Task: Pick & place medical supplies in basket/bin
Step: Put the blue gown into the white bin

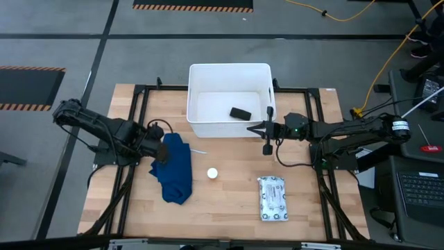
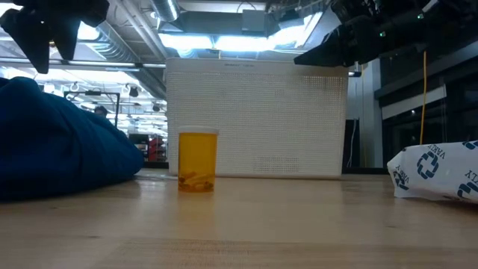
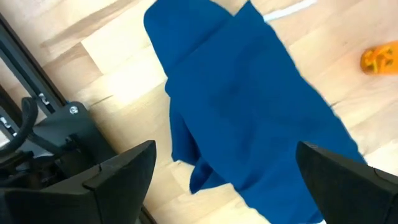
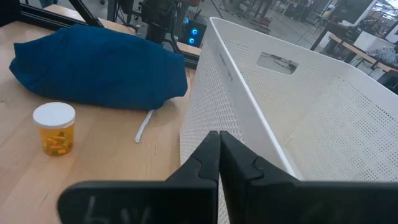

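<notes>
The left claw (image 1: 161,149), wide open above the soft, floppy dark blue cloth (image 1: 174,169), should pinch a bunched-up fold, while the clenched right claw (image 1: 266,129) waits by the white plastic tub (image 1: 195,97).

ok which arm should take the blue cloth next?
Left, probably. Its hand hangs open right over the cloth, which fills the gap between its fingers in the wrist view. The right hand is shut, empty, over by the bin's near wall.

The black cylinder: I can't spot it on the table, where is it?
In the high view, the black cylinder lies inside the white tub, toward its right side.
</notes>
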You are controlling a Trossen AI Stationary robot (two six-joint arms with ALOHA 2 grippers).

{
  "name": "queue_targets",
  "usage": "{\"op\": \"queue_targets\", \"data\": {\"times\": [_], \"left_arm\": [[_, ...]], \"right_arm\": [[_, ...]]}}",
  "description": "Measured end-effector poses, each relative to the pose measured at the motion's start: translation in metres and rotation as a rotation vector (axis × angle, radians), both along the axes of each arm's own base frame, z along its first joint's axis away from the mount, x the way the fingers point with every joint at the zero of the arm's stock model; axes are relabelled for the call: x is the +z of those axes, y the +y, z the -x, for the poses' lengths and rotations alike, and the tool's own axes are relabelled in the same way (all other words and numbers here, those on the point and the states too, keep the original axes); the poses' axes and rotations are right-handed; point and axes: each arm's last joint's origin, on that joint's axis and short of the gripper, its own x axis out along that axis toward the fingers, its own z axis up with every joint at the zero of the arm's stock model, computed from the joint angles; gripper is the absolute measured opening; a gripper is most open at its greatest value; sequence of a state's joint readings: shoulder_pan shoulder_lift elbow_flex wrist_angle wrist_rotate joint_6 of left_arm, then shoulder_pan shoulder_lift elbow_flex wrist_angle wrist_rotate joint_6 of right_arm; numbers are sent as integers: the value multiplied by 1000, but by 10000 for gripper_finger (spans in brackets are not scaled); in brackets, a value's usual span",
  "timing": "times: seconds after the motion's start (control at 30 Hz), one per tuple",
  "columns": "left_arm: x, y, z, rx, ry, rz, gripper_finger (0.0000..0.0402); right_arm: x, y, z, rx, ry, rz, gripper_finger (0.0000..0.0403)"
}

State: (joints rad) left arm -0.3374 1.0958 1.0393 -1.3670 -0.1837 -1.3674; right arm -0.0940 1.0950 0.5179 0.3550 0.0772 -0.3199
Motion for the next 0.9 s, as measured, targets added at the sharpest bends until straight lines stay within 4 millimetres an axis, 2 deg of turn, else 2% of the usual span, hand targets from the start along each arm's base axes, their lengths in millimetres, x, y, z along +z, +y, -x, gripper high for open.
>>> {"op": "queue_targets", "data": {"times": [0.23,0.4,0.53,0.9], "left_arm": [[-2,-9,3,19,-13,-8,377],[-30,-18,11,78,46,8,377],[-55,-25,13,67,25,56,377],[-74,-20,24,124,-118,112,377]], "right_arm": [[0,0,0,0,0,0,8],[0,0,0,0,0,0,8],[0,0,0,0,0,0,8],[0,0,0,-1,-1,-3,8]]}}
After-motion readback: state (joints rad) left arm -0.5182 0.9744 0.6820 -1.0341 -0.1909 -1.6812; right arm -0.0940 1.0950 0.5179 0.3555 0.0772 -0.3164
